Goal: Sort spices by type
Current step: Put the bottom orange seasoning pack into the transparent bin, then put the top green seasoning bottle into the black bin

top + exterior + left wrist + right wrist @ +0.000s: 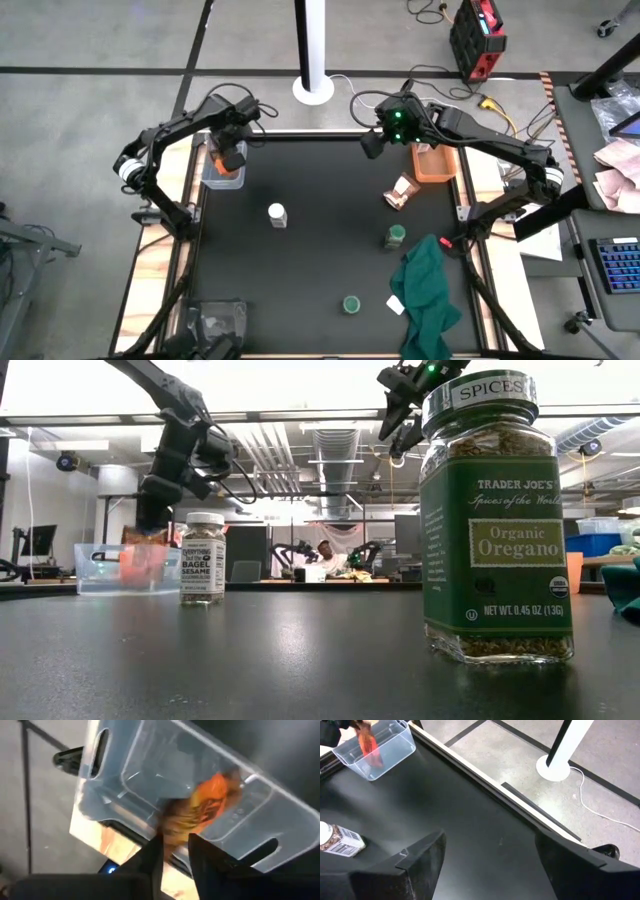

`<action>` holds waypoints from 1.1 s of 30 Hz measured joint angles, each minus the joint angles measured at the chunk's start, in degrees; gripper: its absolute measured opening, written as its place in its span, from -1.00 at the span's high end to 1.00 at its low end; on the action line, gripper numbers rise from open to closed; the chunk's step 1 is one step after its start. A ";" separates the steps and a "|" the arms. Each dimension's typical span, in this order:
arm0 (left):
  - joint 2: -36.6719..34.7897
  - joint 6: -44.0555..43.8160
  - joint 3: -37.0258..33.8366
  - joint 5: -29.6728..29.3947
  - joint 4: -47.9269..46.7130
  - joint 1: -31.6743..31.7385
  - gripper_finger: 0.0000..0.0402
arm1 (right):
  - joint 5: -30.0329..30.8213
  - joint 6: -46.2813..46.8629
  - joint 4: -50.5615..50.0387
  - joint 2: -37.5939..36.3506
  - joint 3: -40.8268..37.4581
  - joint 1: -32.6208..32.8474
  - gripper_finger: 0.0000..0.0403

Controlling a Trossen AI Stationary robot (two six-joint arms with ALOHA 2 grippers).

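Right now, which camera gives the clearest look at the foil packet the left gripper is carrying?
The left wrist view: the foil packet hangs pinched in the left gripper over the clear bin. The high view mostly hides it, the low view sees it through the bin wall, and the right wrist view shows it small.

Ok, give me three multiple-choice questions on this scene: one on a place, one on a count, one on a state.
1. Where is the foil packet that the left gripper holds?
A. over the clear bin
B. on the floor
C. outside every view

2. How many green-lidded jars stand on the table?
A. one
B. two
C. four

3. The right gripper has its fingers:
A. shut on a jar
B. shut on nothing
C. open, empty

Answers: A, the packet hangs from the left fingers above the bin; B, two show from above; C, only bare table shows in the wide gap.
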 joint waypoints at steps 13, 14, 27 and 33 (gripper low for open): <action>-9.06 -10.76 3.11 2.03 -0.52 -4.01 0.55 | 0.01 -0.04 0.07 0.02 -0.02 -0.02 -0.44; -10.71 -12.96 3.66 4.12 -0.43 -5.03 0.56 | 0.01 -0.01 0.11 0.02 -0.01 -0.02 -0.43; -27.75 -47.97 3.72 8.41 2.45 -33.53 0.61 | -3.62 0.93 11.68 0.04 -0.02 -0.02 -0.34; -28.23 -55.53 3.65 6.24 2.47 -47.06 0.61 | -5.25 3.63 13.95 0.04 -0.02 -0.02 -0.27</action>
